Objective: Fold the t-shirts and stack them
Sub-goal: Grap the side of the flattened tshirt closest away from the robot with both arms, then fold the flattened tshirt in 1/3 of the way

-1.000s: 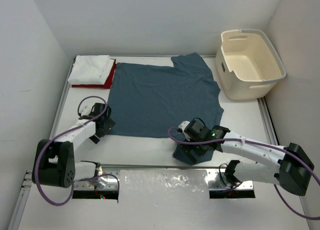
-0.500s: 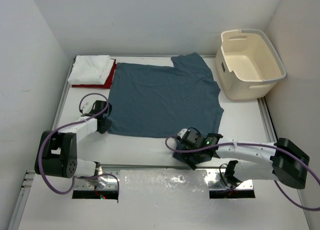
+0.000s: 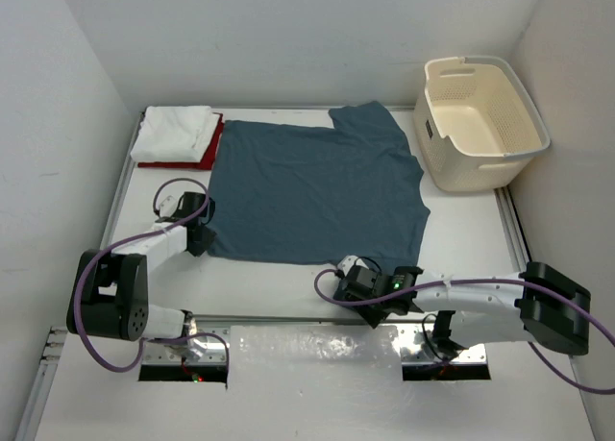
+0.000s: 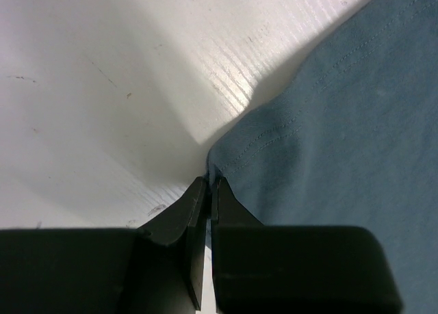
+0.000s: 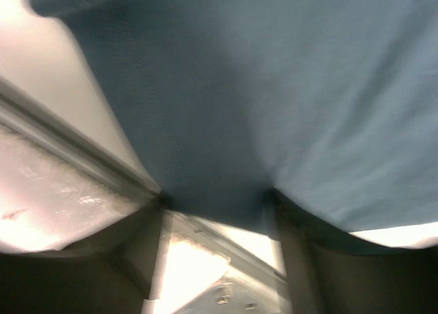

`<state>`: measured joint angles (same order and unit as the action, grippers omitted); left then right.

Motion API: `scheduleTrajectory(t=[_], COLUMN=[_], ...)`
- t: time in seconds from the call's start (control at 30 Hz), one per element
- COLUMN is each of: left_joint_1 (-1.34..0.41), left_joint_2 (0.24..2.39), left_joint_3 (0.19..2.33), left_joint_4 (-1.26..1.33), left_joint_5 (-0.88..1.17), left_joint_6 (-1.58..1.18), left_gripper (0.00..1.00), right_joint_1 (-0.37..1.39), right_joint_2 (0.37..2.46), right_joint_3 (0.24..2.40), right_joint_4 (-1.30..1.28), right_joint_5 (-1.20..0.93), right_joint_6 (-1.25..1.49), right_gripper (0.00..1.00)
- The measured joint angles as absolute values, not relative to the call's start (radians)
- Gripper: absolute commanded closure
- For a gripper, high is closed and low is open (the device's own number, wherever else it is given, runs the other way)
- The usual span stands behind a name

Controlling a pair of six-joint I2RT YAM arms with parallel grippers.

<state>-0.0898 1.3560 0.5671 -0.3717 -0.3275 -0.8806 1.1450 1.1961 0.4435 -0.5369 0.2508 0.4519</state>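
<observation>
A cream basket (image 3: 452,167) stands at the far right of the counter (image 3: 461,230). The white shirt (image 3: 175,132) lies on the red shirt (image 3: 213,145) at the far left. The teal shirt (image 3: 317,186) is spread out in the middle. From above, its near part is hidden under the right claw (image 3: 370,289), whose wrist view is blurred; its fingers are still closing on the teal cloth. The left claw (image 4: 209,187) is nearly closed and pinches the near-left corner of the teal shirt.

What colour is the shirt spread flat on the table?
The spread shirt is dark teal-blue, clearest in the top external view.
</observation>
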Motion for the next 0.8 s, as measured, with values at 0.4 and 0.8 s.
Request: scheduleTrajectory(t=[0.4, 0.8], left_joint_1=[-0.09, -0.09], left_joint_2=[1.306, 1.314], left_joint_3=[0.607, 0.809], left_joint_4=[-0.464, -0.499], left_joint_5=[-0.299, -0.303], left_joint_6=[-0.872, -0.891], left_gripper=[1.0, 1.0], right_joint_1=[1.102, 0.71], right_joint_2=[1.174, 1.298], right_joint_3=[0.501, 0.853], right_joint_4=[-0.556, -0.57], right_joint_5=[0.322, 0.251], right_joint_6=[0.398, 0.164], right_gripper=[1.0, 1.0])
